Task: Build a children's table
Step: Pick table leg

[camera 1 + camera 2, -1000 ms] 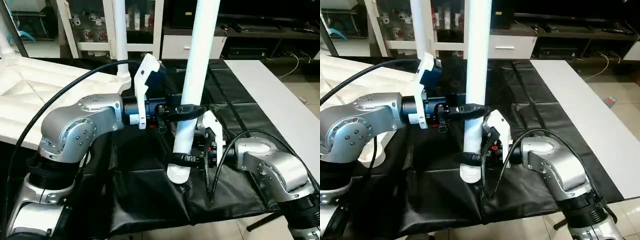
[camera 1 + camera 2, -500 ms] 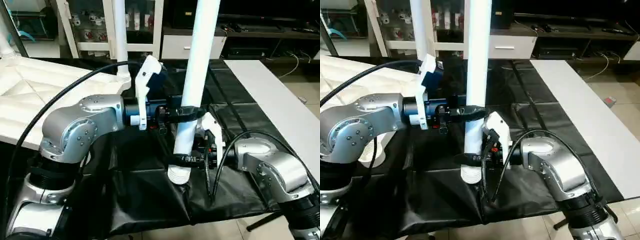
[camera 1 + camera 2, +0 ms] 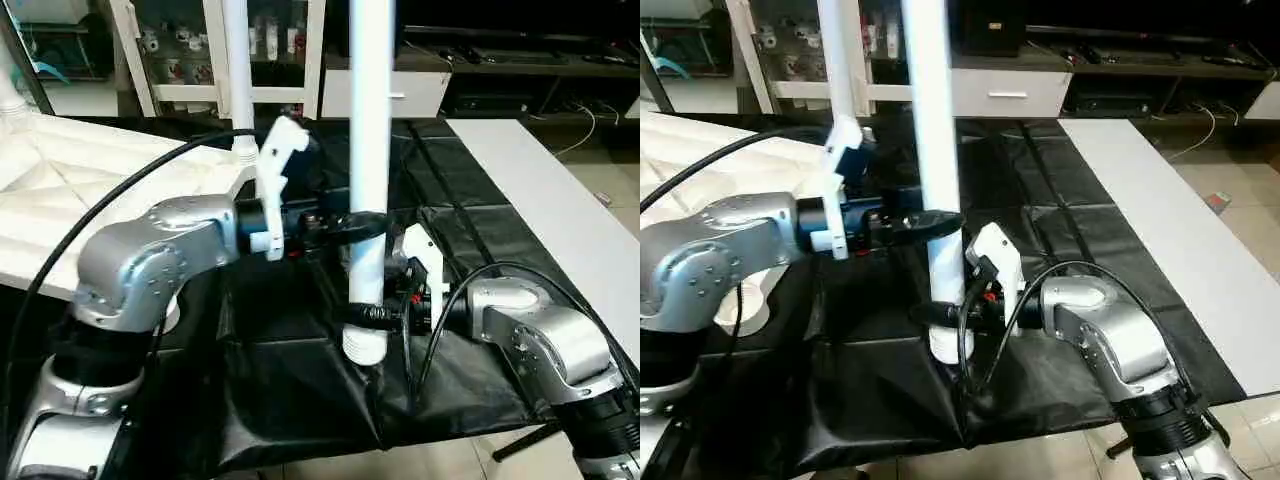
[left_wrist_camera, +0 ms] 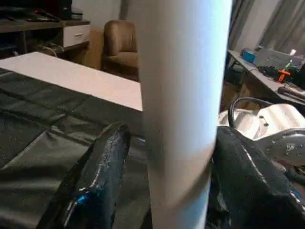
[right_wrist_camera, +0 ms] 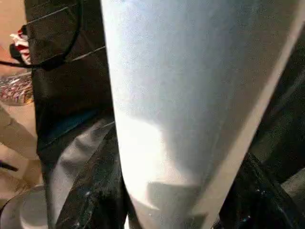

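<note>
leg (image 3: 370, 150) held upright | right fingers (image 3: 372, 316) clamped near its foot | left fingers (image 4: 102, 176) loosely flanking it, gaps visible | black sheet (image 3: 300, 390) bare beneath

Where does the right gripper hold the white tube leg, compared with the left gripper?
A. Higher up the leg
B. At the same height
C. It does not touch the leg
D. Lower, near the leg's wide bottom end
D: the right gripper clasps the white tube leg just above its bottom end, below the left gripper.
</note>
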Motion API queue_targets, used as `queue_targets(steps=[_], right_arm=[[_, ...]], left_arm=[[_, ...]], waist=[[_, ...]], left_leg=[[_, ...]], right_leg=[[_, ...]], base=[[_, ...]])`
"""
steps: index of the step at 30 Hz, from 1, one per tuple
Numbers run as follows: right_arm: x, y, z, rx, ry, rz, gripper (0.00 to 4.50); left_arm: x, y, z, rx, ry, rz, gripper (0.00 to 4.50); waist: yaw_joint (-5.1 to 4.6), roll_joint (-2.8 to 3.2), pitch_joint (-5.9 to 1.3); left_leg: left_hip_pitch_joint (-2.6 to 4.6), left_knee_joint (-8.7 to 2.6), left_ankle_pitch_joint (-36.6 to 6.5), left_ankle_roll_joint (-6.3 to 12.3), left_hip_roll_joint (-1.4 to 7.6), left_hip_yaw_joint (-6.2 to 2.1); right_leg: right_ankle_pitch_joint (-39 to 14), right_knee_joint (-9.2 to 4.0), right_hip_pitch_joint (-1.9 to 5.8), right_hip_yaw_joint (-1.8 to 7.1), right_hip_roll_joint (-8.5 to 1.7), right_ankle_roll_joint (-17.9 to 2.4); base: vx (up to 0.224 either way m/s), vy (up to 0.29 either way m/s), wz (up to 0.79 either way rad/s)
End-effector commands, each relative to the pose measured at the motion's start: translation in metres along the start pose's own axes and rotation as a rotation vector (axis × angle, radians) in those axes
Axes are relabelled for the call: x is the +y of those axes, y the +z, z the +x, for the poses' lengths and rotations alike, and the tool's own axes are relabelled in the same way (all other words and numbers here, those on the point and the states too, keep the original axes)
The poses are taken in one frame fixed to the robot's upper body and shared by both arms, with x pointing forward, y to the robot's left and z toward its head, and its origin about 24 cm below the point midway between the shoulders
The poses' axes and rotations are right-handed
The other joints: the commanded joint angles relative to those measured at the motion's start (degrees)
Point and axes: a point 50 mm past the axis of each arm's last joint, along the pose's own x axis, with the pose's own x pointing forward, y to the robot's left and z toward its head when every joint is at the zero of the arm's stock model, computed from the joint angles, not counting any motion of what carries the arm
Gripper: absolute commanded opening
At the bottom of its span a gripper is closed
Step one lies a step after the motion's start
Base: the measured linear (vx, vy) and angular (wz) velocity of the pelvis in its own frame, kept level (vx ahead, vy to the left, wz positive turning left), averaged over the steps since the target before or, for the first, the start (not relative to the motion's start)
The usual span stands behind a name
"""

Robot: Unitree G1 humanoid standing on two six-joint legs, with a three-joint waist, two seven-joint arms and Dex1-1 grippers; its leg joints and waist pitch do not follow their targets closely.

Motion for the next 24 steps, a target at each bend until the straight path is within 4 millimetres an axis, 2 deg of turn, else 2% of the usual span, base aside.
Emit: queue_targets(steps=[1,3,9,10,12,13,14,15,16,17,18,21,23,24], right_arm=[[-0.002,0.010,-0.006,-0.056,-0.031,-0.028,1.85],[-0.005,0.011,-0.008,-0.069,-0.059,-0.027,1.85],[-0.011,0.014,-0.011,-0.130,-0.125,0.003,1.85],[-0.011,0.014,-0.010,-0.138,-0.125,0.008,1.85],[-0.009,0.013,-0.006,-0.136,-0.108,0.007,1.85],[-0.009,0.013,-0.006,-0.136,-0.108,0.007,1.85],[-0.006,0.013,-0.002,-0.133,-0.092,0.003,1.85],[-0.005,0.013,0.000,-0.133,-0.086,0.002,1.85],[-0.005,0.014,0.002,-0.135,-0.081,-0.001,1.85],[-0.005,0.014,0.002,-0.135,-0.081,-0.001,1.85],[-0.005,0.014,0.002,-0.137,-0.080,-0.002,1.85],[-0.006,0.015,0.001,-0.140,-0.096,-0.006,1.85],[-0.010,0.013,-0.003,-0.146,-0.161,-0.014,1.85],[-0.010,0.013,-0.003,-0.146,-0.161,-0.014,1.85]], left_arm=[[-0.002,0.004,-0.005,-0.014,0.011,0.018,3.31],[-0.001,0.006,-0.011,-0.034,0.029,0.037,3.60],[0.004,0.002,-0.024,-0.040,0.115,0.066,3.93],[0.007,0.003,-0.024,-0.051,0.147,0.085,4.09],[0.010,0.007,-0.018,-0.083,0.180,0.102,4.11],[0.010,0.007,-0.018,-0.083,0.180,0.102,4.11],[0.013,0.012,-0.010,-0.116,0.213,0.100,4.11],[0.015,0.014,-0.006,-0.125,0.227,0.096,4.11],[0.016,0.015,-0.002,-0.135,0.237,0.084,4.11],[0.016,0.015,-0.002,-0.135,0.237,0.084,4.11],[0.016,0.016,0.000,-0.147,0.228,0.064,4.11],[0.016,0.015,-0.005,-0.165,0.227,0.053,4.11],[0.024,0.006,-0.022,-0.168,0.321,0.072,4.11],[0.024,0.006,-0.022,-0.168,0.321,0.072,4.11]], waist=[[0.12,-0.33,-4.14],[0.20,-0.47,-4.11],[0.23,-0.54,-4.11],[0.22,-0.51,-4.10],[0.24,-0.74,-4.09],[0.32,-0.67,-4.04],[0.42,-0.51,-4.10],[0.54,-0.68,-4.13],[0.70,-0.25,-4.18],[0.70,-0.67,-4.24],[0.77,-0.63,-4.27],[0.65,-0.66,-4.33],[0.59,-0.75,-4.24],[0.47,-0.77,-4.23]], left_leg=[[0.70,-3.62,-5.9,-0.93,1.83,-0.58],[0.73,-3.65,-5.7,-0.84,1.82,-0.52],[0.83,-3.84,-6.3,-1.13,1.83,-0.60],[0.85,-3.84,-6.4,-1.26,1.85,-0.60],[0.88,-3.89,-6.7,-1.42,1.92,-0.58],[0.96,-3.90,-6.9,-1.51,1.92,-0.61],[1.01,-3.89,-7.2,-1.65,1.97,-0.58],[1.07,-3.88,-7.6,-1.83,1.96,-0.58],[1.14,-3.85,-8.0,-2.06,1.95,-0.65],[1.01,-3.93,-8.2,-2.13,1.95,-0.73],[0.99,-3.97,-7.9,-2.29,1.94,-0.78],[0.89,-3.88,-7.6,-2.38,1.85,-0.75],[0.74,-3.96,-7.3,-2.23,1.89,-0.79],[0.75,-3.98,-7.5,-2.36,1.92,-0.79]], right_leg=[[-6.8,-4.47,2.46,3.18,-5.33,-8.4],[-7.3,-4.56,2.45,3.22,-5.39,-8.0],[-7.7,-4.54,2.31,3.15,-5.31,-7.4],[-7.7,-4.54,2.31,3.17,-5.27,-7.3],[-7.5,-4.68,2.30,3.19,-5.33,-7.2],[-7.7,-4.74,2.24,3.19,-5.33,-7.1],[-7.6,-4.73,2.21,3.23,-5.45,-7.2],[-7.7,-4.83,2.20,3.19,-5.37,-7.1],[-7.7,-4.75,2.16,3.19,-5.44,-7.2],[-7.6,-4.82,2.40,3.13,-5.52,-7.1],[-7.3,-4.67,2.38,3.11,-5.50,-7.0],[-6.5,-4.58,2.42,3.12,-5.48,-7.2],[-6.2,-4.65,2.43,3.13,-5.54,-7.2],[-6.4,-4.60,2.41,3.12,-5.50,-7.0]], base=[[0.000,0.000,0.00],[0.000,0.000,0.00],[0.000,0.000,0.00],[0.000,0.000,0.00],[0.000,0.000,0.00],[0.000,0.000,0.00],[0.000,0.000,0.00],[0.000,0.000,0.00],[0.000,0.000,0.00],[0.000,0.000,0.00],[0.000,0.000,0.00],[0.000,0.000,0.00],[0.000,0.000,0.00],[0.000,0.000,0.00]])
